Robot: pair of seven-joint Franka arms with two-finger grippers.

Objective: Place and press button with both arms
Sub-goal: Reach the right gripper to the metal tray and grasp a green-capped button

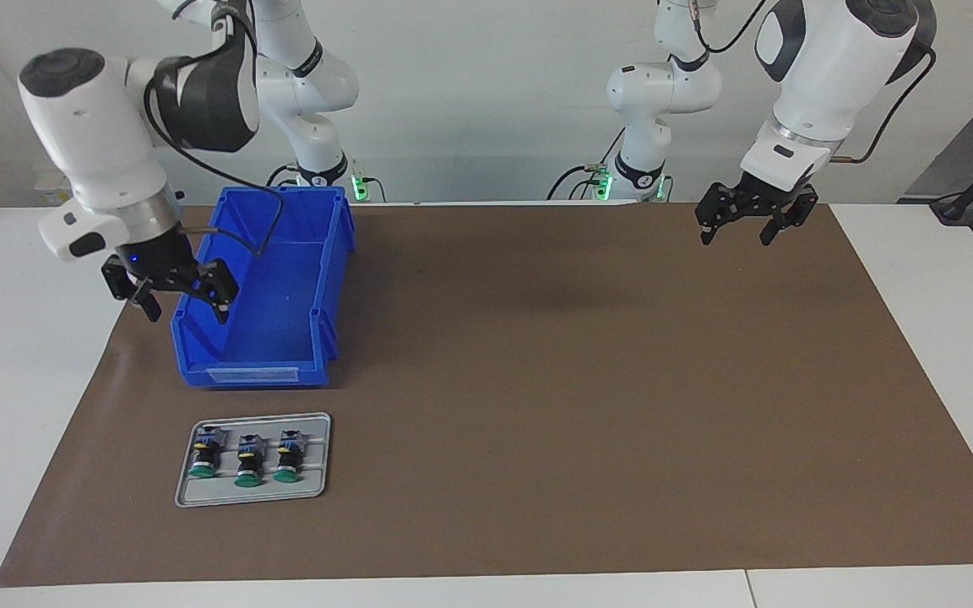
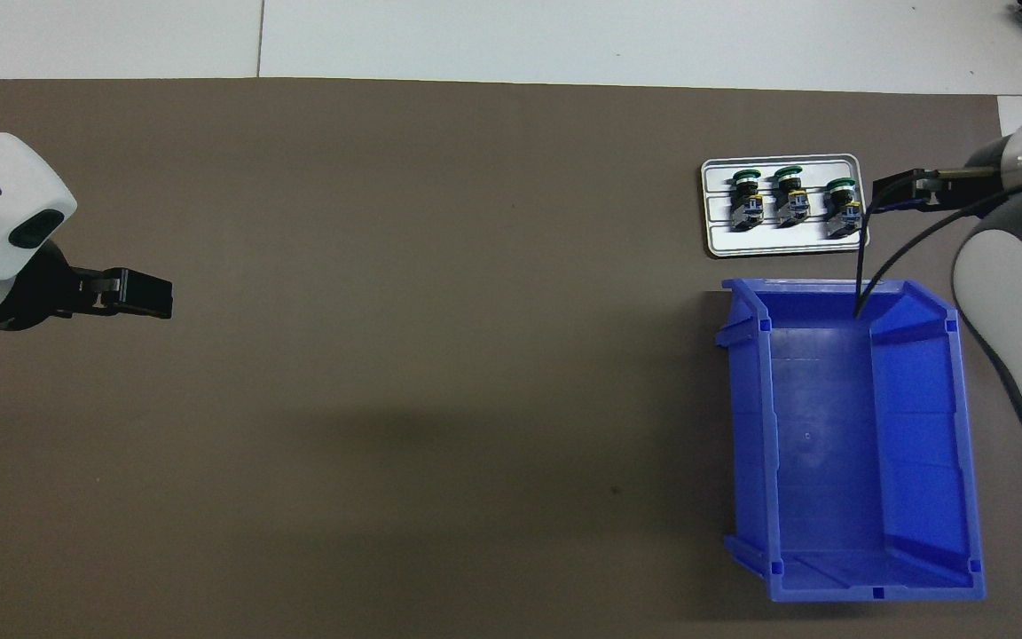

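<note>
While both white jointed arms hang above the brown table mat (image 1: 537, 380), neither holds anything. Bent at the elbow with its wrist turned down, the right gripper (image 1: 185, 306) hovers by the outer end of the metal tray, fingers spread wide and empty. With its wrist also pointing down, the left gripper (image 1: 736, 233) hovers over the bare mat well apart from the bin, toward the left arm's end, fingers wide. Three green-capped push buttons (image 1: 248, 460) lie side by side on the grey metal tray (image 1: 317, 485), just beside the bin and farther from the robots
</note>
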